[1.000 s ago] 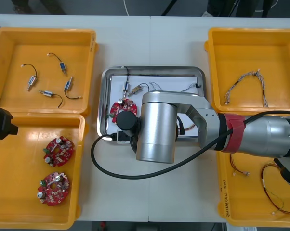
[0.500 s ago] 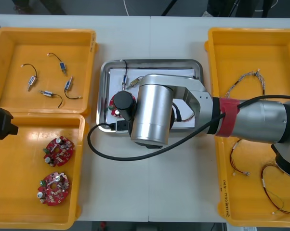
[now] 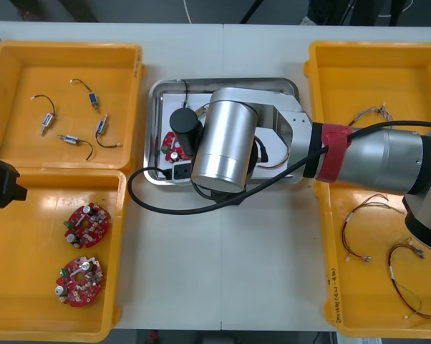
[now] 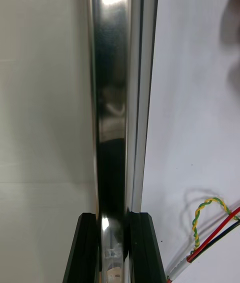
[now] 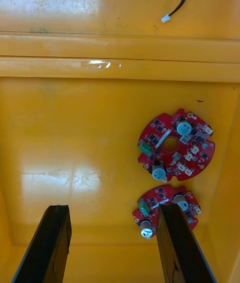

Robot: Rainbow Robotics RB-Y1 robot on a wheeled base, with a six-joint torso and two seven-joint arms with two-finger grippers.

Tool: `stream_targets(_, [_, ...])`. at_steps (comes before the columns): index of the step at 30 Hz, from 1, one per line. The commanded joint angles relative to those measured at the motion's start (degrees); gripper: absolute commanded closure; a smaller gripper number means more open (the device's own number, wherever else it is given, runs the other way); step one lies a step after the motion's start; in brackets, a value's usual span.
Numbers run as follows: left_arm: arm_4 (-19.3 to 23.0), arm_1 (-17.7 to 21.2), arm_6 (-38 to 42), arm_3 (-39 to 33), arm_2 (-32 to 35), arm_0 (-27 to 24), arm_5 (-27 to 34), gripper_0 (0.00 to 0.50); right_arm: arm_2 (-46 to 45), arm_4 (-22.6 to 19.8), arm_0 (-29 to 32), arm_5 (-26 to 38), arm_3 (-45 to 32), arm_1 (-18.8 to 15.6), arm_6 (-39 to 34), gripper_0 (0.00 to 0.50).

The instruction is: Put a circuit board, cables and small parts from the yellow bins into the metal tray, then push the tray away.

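Circuit boards [image 5: 176, 144], two, lie in the near left bin [image 3: 29, 315] beneath my left gripper [image 5: 114, 208], its fingers [image 5: 50, 243] spread wide. Between the bins sits the metal tray [image 3: 152, 115], holding a board [image 3: 170, 143] and a red and yellow cable [image 4: 210, 208]; my right gripper [image 4: 115, 215] pinches its rim.

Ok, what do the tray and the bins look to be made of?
Metal tray: polished metal, probably steel; its rim, held in the right pincer, mirrors light. Yellow bins: likely moulded plastic, smooth with soft glare.
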Motion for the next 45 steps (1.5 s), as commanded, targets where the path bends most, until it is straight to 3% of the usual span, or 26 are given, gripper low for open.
stream_targets(1, [-0.08,2.37,-1.37,-1.80,1.89,1.00,0.34,0.000,-0.10,-2.17,-3.84,-1.63,1.96,1.25,2.63,0.500])
stream_targets(20, [-0.08,2.37,-1.37,-1.80,1.89,1.00,0.34,0.000,-2.12,-4.20,-7.18,-4.09,8.55,1.25,9.05,0.500])
stream_targets(27, [-0.08,2.37,-1.37,-1.80,1.89,1.00,0.34,0.000,-4.75,-5.43,-8.14,-4.26,12.51,1.52,14.94,0.500])
stream_targets(45, [-0.08,2.37,-1.37,-1.80,1.89,1.00,0.34,0.000,-8.01,-4.11,-10.60,-6.02,19.19,3.63,15.02,0.500])
